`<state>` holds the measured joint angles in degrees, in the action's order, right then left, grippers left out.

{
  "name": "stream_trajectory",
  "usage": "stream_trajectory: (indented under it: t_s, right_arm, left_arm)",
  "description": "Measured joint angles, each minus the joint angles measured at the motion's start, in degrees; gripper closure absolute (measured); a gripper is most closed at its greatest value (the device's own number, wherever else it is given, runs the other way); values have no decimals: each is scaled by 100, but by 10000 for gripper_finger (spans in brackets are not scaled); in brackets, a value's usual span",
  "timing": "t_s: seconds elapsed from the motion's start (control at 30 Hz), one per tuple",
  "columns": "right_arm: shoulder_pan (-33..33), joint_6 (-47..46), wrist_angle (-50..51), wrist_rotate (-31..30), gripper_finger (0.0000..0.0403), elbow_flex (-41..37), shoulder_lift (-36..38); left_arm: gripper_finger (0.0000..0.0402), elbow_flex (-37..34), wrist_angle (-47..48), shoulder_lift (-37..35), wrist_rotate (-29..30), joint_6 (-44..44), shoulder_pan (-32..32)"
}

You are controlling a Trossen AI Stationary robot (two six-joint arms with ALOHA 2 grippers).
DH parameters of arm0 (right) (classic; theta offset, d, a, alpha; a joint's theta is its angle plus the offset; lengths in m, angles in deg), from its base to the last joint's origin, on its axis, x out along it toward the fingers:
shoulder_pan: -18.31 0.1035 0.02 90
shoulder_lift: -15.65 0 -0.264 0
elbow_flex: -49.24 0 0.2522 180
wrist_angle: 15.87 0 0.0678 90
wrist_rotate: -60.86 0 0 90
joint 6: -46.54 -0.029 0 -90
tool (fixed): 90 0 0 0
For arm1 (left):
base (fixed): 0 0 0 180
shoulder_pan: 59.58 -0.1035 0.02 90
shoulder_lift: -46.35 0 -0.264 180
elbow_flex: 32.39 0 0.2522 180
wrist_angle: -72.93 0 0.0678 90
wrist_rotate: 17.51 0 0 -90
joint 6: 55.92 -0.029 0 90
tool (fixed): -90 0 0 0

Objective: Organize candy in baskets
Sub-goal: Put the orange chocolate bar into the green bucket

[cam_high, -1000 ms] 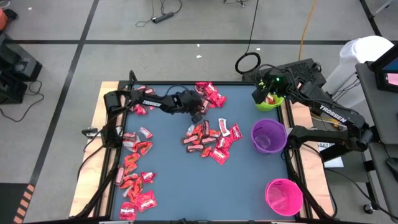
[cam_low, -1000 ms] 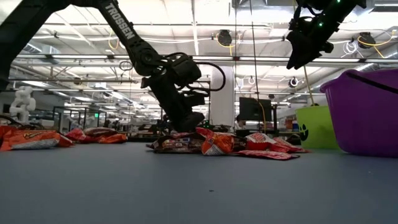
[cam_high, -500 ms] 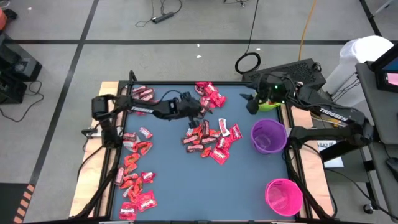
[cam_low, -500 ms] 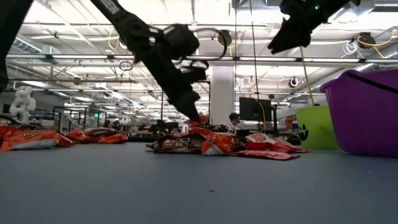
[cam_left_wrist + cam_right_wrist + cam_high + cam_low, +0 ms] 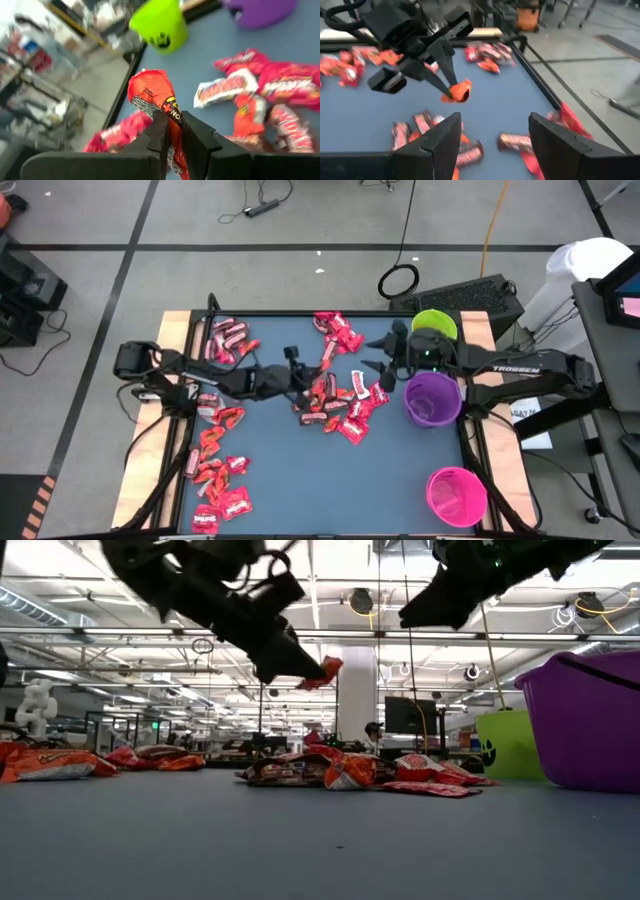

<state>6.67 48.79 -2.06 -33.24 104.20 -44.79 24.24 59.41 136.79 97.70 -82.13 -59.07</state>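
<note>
Lifted off the centre pile since a second ago: left gripper [image 5: 312, 378], now mid-frame in the high view, clamped on one orange-red candy [image 5: 151, 97]. Swung leftward from the lime green basket [image 5: 434, 324]: right gripper [image 5: 378, 352], fingers apart, empty. Risk judged: thin edge-grip slipping, candy dropping short of purple basket [image 5: 432, 399]; arms converging, possible clash.

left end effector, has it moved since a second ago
Yes. In the low view the left end effector has risen off the middle candy pile it was touching, and now hangs well above it, shut on an orange-red candy.
</note>
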Motion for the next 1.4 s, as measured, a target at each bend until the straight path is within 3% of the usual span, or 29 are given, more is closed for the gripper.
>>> stream_trajectory:
  t_s: [0.1, 0.43, 0.73, 0.97, 1.17, 1.4]
  right_arm:
    - [142, -95, -605, 0, 184, -230, -218]
    - [501, 43, -2453, 132, 176, -334, -1459]
    - [516, 52, -3301, 455, 129, -329, -2145]
    - [512, 158, -3759, 441, 134, -329, -2397]
    - [527, 246, -3875, 453, 197, -327, -2407]
    - [529, 478, -3883, 468, 347, -327, -2407]
  left_arm:
    - [354, -174, -584, -20, 5, -189, 183]
    - [354, -196, -806, -19, -11, -428, 370]
    - [354, -193, -832, -21, -119, -428, 374]
    - [354, -193, -973, -21, -129, -434, 381]
    - [354, -191, -988, -23, -133, -463, 381]
    - [354, -189, -980, -25, -133, -459, 380]
